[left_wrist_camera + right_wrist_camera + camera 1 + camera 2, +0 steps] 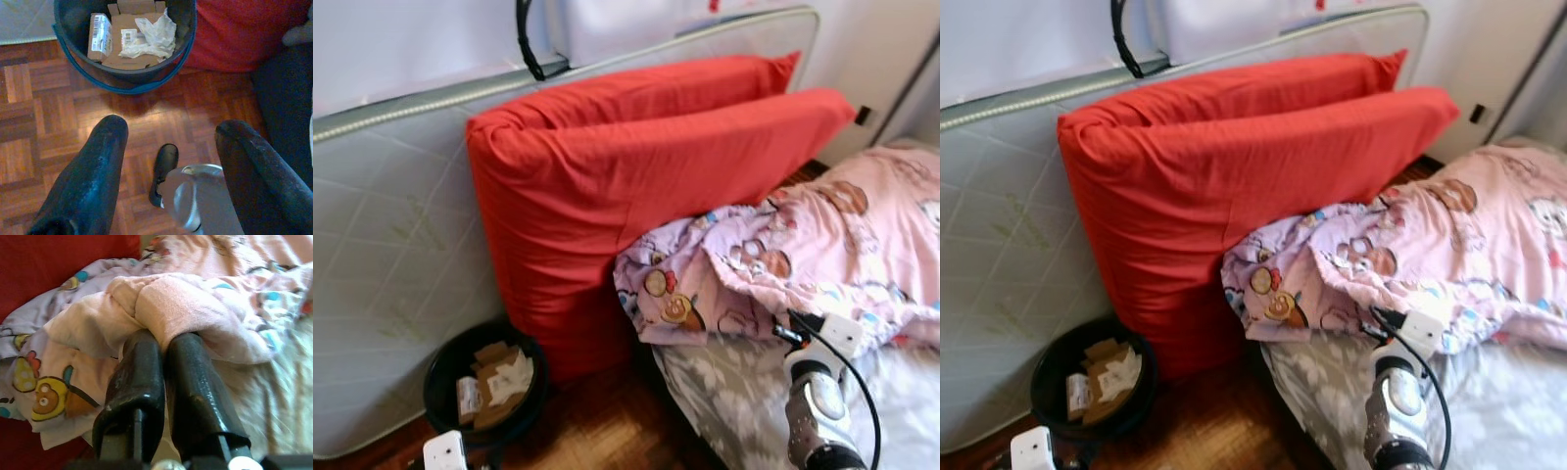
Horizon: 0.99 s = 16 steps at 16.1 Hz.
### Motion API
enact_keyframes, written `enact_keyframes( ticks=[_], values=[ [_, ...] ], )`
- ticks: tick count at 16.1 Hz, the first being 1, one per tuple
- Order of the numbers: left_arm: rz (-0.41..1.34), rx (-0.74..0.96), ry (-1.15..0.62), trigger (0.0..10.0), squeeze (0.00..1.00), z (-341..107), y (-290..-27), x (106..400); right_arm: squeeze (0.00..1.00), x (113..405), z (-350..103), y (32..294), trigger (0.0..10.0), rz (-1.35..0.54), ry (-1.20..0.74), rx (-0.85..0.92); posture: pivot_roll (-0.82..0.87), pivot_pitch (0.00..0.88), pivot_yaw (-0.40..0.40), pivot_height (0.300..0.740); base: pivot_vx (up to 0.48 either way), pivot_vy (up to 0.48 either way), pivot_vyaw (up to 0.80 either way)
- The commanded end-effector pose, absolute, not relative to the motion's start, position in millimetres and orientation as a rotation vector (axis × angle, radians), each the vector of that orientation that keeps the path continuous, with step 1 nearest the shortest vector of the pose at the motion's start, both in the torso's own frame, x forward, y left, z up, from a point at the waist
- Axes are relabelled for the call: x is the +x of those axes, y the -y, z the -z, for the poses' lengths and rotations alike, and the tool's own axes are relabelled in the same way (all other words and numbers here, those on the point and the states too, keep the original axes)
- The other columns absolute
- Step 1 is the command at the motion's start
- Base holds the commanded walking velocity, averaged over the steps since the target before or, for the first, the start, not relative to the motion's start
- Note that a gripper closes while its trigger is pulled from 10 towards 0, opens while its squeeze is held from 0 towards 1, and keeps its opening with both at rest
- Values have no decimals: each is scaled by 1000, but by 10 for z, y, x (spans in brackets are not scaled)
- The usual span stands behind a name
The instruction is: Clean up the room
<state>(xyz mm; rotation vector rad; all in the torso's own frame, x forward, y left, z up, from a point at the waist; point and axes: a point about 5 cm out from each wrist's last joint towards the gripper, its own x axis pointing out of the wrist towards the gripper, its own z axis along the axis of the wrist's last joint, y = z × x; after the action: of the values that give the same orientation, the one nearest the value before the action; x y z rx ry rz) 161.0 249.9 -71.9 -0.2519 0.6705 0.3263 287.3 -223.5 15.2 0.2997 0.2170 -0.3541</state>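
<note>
A pink cartoon-print blanket (822,235) lies bunched on a bed with a grey flowered sheet (734,392). My right gripper (164,340) is shut on a fold of this blanket (171,303) at its near edge; the right arm (813,401) reaches in from the lower right. A black bucket (440,367) holding cardboard scraps and crumpled paper (146,34) stands on the wooden floor. My left gripper (171,129) hangs open above the floor just short of the bucket (146,78), with nothing between its fingers.
A big red folded cushion (636,186) leans on a grey mattress (391,255) standing against the wall. A small black object (164,169) lies on the parquet (597,431) below the left gripper. A black strap (524,39) hangs over the mattress top.
</note>
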Motion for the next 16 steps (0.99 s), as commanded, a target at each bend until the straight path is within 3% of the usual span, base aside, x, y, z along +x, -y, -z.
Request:
enact_keyframes(
  ticks=[1,16],
  values=[
    [-334,-249,-679,10000,0,725,-2529,1581,0,2895,-165,2202,10000,332,-219,287,120,45,-22,740,-277,0,0],
    [-337,-247,-683,10000,0,728,-2539,1567,0,2988,-355,2236,10000,326,-125,214,120,64,-21,740,-279,0,0]
  ],
)
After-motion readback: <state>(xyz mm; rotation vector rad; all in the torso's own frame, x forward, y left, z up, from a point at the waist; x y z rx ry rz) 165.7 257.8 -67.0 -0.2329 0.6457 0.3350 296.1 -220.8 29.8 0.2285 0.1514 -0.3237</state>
